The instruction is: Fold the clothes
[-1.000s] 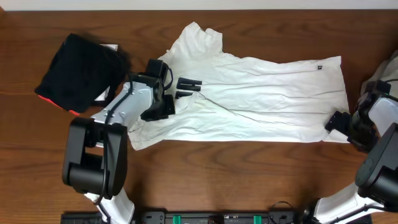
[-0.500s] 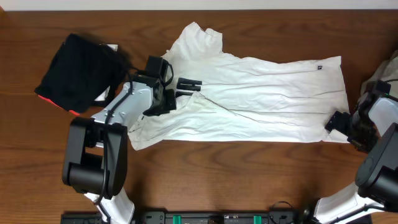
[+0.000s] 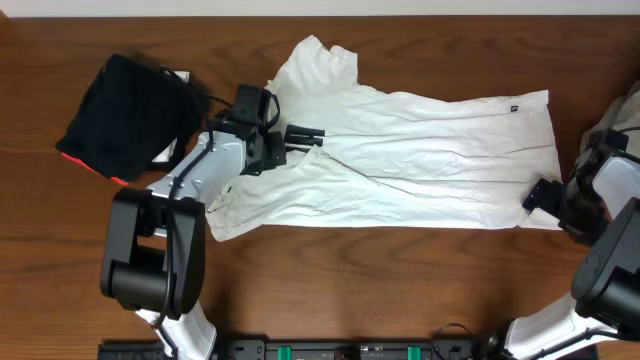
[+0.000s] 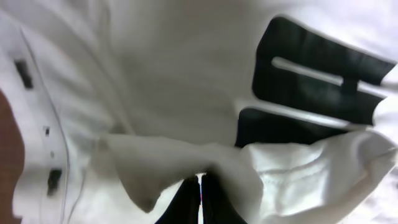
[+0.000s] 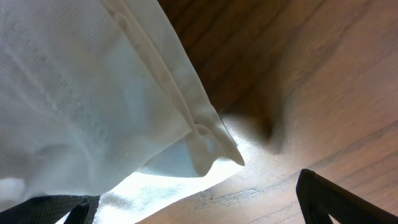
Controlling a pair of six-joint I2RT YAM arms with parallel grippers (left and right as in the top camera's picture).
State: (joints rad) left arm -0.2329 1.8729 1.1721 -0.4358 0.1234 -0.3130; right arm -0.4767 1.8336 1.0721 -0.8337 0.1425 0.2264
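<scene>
The clothes, a white T-shirt (image 3: 430, 150), lie stretched across the wooden table with the collar end at the left. Black chest lettering (image 3: 303, 133) shows beside my left gripper (image 3: 280, 152). In the left wrist view that gripper (image 4: 200, 198) is shut on a raised fold of the white T-shirt (image 4: 161, 162), just below the black lettering (image 4: 311, 81). My right gripper (image 3: 545, 196) stands open at the shirt's near right corner. In the right wrist view the hem corner (image 5: 211, 143) lies on the wood between the wide-apart fingers of that gripper (image 5: 199, 208).
A black folded garment (image 3: 130, 110) with a red-orange edge sits at the far left, on something white (image 3: 172, 152). A pale object (image 3: 626, 110) shows at the right edge. Bare wood (image 3: 380, 280) runs along the near side of the table.
My left gripper has moved toward the far side of the table, taking the pinched fold of shirt with it. The right arm has not moved.
</scene>
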